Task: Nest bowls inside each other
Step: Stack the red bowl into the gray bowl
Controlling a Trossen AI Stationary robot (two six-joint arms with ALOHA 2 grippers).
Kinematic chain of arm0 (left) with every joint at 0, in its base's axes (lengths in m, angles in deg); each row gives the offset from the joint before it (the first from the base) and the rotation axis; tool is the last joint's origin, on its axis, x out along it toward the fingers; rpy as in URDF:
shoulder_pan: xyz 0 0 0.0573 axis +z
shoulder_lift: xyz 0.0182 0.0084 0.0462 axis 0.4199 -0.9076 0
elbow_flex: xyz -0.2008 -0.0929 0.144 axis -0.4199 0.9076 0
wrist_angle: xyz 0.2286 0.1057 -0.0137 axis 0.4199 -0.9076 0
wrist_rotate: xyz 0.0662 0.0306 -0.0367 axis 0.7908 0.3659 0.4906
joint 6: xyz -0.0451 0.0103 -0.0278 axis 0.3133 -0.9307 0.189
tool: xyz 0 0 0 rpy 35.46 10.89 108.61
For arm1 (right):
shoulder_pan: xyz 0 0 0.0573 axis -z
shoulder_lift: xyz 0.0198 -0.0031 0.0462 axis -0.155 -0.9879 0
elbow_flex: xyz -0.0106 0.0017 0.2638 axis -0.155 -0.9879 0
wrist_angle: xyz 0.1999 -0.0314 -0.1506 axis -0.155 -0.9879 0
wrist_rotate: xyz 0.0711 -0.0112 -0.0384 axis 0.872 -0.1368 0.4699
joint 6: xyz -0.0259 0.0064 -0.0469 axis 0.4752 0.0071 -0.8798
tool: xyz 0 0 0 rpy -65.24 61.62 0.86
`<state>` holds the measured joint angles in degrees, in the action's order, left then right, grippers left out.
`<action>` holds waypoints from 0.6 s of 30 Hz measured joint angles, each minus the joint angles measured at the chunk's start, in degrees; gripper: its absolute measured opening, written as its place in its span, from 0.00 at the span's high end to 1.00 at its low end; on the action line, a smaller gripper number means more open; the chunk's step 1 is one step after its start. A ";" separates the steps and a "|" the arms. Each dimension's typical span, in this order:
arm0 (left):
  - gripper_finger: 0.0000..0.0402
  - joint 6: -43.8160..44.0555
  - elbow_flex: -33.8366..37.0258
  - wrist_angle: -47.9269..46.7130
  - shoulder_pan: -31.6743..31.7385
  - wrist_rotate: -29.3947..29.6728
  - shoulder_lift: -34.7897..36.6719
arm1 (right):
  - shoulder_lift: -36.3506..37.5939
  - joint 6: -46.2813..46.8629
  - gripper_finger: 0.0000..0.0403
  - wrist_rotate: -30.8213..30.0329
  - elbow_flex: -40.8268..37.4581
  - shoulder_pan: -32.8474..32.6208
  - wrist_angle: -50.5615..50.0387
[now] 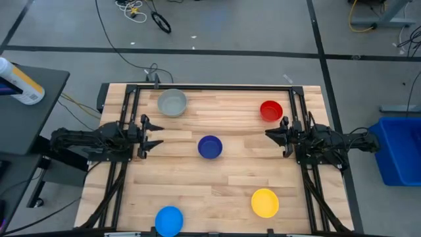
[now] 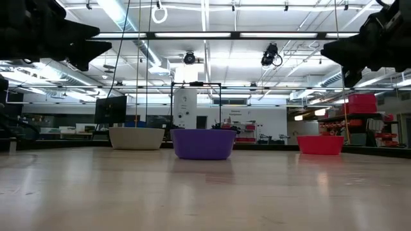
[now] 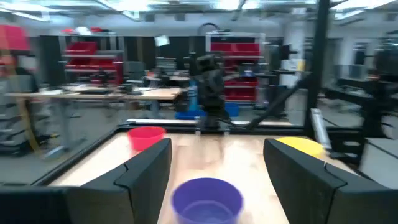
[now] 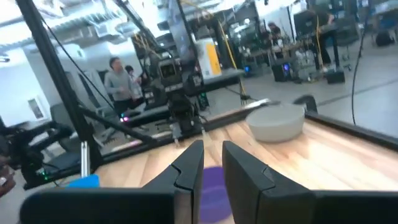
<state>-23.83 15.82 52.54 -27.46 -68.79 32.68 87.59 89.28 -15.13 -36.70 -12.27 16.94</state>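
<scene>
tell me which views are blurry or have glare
High view: sharp, evenly lit. Low view: ceiling lights glare, arms silhouetted, dark blue bowl clear. Left wrist view: motion-soft, dark blue bowl smeared. Right wrist view: softest, tilted, grey bowl hazy.

Robotics lab / industrial workshop, not a home: big open hall w/ exposed ceiling ducts and long strip lights [image 2: 128,19], grey concrete floor [image 1: 230,26] w/ loose cables [image 1: 148,16] running across it. Shelving racks w/ red storage bins [image 3: 230,46], workbenches [image 3: 93,94] loaded w/ equipment, monitors [image 2: 110,109], a blue bin [image 1: 400,148] beside the rig. Wooden test table [image 1: 230,178] sits in a black metal frame [image 1: 217,87], and people [image 4: 118,81] stand at stations in the background.
</scene>
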 joint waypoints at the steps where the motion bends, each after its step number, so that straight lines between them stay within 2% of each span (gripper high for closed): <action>1: 0.35 0.05 0.00 0.02 0.00 1.96 0.00 | -0.18 -0.22 0.84 0.00 0.02 0.02 -0.98; 3: 0.35 0.18 0.00 -0.13 0.00 6.00 0.00 | -1.07 -0.72 0.83 0.78 0.00 0.03 -3.41; 5: 0.35 0.83 0.00 -0.81 0.00 8.17 0.00 | -3.38 -0.08 0.82 4.43 0.02 0.07 -3.75; 8: 0.35 0.10 0.00 -2.58 0.00 8.05 0.00 | -8.41 2.41 0.79 6.04 0.02 0.09 -4.13; 11: 0.35 -0.93 0.00 -4.38 0.00 8.12 0.00 | -15.01 3.63 0.73 4.51 0.01 0.09 -3.50; 14: 0.35 -1.16 0.00 -4.65 0.00 8.11 0.00 | -22.22 2.63 0.67 4.11 0.02 0.24 1.29; 18: 0.35 -1.14 0.00 -4.70 0.00 8.16 0.00 | -31.71 -0.62 0.60 6.39 0.30 1.39 13.27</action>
<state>-24.97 15.82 47.84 -27.46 -60.64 32.68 55.88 88.66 -8.74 -36.40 -10.88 30.21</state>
